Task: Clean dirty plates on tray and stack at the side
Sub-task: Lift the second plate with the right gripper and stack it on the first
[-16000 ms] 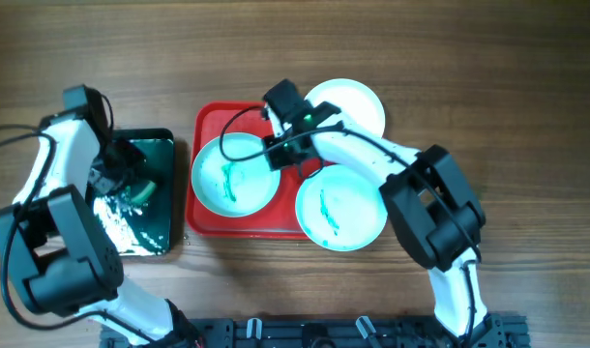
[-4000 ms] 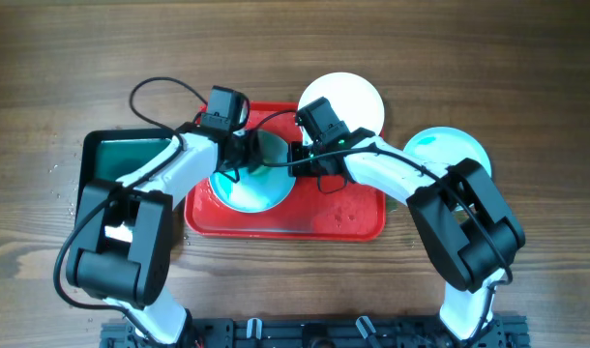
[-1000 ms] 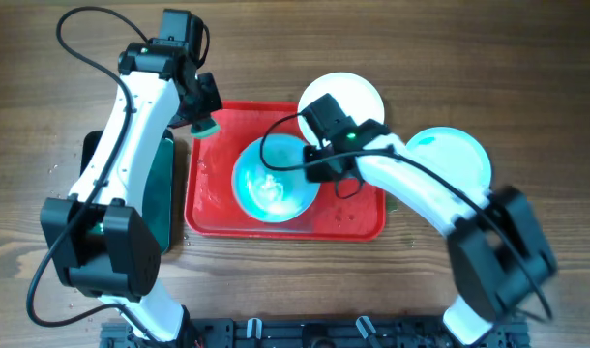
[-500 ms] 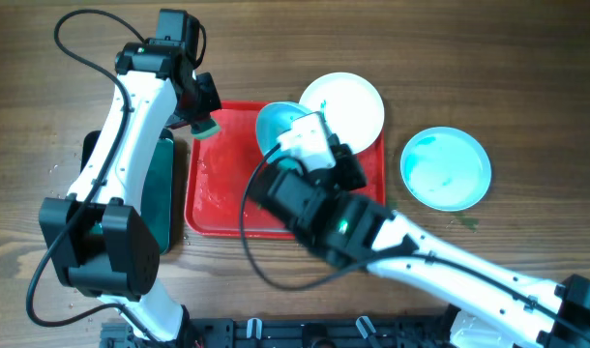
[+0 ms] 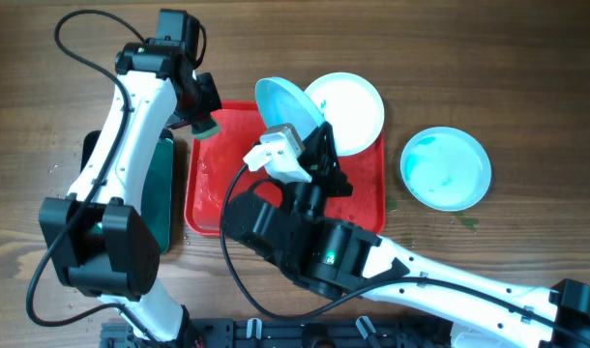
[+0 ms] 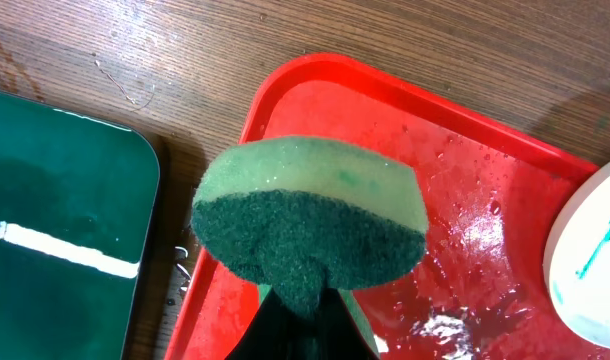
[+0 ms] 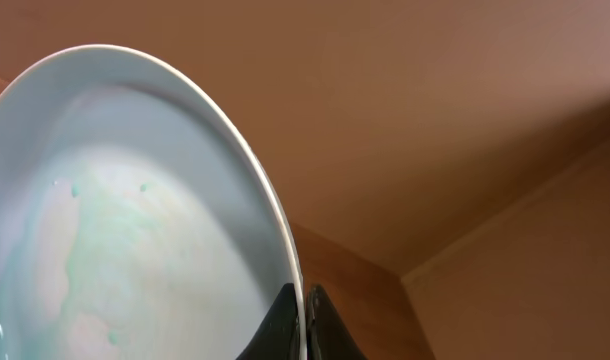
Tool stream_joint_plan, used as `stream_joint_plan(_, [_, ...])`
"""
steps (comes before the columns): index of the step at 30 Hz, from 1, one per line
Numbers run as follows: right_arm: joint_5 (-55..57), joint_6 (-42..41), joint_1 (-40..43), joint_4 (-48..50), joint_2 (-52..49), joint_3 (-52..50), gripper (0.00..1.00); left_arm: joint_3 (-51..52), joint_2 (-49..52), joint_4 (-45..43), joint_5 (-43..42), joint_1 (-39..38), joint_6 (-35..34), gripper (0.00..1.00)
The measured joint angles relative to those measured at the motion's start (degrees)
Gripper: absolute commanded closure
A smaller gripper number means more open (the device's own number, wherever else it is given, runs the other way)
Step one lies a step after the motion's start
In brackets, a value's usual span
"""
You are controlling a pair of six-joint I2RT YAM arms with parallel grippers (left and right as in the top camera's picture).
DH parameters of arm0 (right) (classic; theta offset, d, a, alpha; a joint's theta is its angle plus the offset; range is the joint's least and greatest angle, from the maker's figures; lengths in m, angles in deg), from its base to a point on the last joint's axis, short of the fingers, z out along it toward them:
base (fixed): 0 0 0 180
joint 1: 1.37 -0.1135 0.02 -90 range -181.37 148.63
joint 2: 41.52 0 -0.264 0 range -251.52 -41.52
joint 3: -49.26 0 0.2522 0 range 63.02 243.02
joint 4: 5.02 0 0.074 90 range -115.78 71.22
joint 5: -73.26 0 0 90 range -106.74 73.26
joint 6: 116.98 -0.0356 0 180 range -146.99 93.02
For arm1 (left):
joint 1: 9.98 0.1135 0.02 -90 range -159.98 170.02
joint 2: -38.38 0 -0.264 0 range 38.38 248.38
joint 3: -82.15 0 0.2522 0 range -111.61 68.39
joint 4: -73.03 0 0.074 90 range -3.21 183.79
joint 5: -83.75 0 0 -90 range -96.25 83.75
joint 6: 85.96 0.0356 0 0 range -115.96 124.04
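Observation:
My right gripper (image 7: 299, 322) is shut on the rim of a pale mint-blue plate (image 7: 135, 220) and holds it tilted up high above the red tray (image 5: 213, 193); overhead the plate (image 5: 287, 104) shows near the tray's far edge. A white plate (image 5: 351, 106) with a small teal smear overlaps the tray's far right corner. Another mint-blue plate (image 5: 446, 168) with teal smears lies on the table to the right. My left gripper (image 6: 303, 315) is shut on a green sponge (image 6: 310, 220), over the tray's far left corner (image 6: 315, 100).
A black tray with green inside (image 5: 164, 193) stands left of the red tray, also in the left wrist view (image 6: 55, 220). The red tray's floor is wet (image 6: 465, 230). My right arm (image 5: 353, 256) reaches across the front of the table and hides part of the tray.
My right gripper has lifted the mint-blue plate off the tray and tilted it up toward the camera. My left arm with the sponge has moved to the tray's far left corner.

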Motion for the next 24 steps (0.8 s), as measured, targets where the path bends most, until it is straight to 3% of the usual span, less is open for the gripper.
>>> stream_joint_plan(6, [-16.76, -14.27, 1.25, -16.04, 0.00, 0.20, 0.96, 0.00, 0.00, 0.02, -0.22, 0.00, -0.17, 0.96])
stream_joint_plan(9, [-29.75, -23.71, 6.27, -21.70, 0.04, 0.20, 0.96, 0.00, 0.00, 0.02, -0.22, 0.00, -0.17, 0.96])
stream_joint_plan(12, [-41.55, -27.98, 12.74, -23.65, 0.17, 0.20, 0.96, 0.00, 0.00, 0.02, -0.22, 0.00, -0.17, 0.96])
stream_joint_plan(18, [-63.49, -30.86, 33.59, -25.33, 6.05, 0.20, 0.96, 0.00, 0.00, 0.07, -0.22, 0.00, -0.17, 0.96])
stream_joint_plan(24, [-75.32, -30.53, 66.20, -33.62, 12.55, 0.24, 0.96, 0.00, 0.00, 0.26, -0.22, 0.00, -0.20, 0.96])
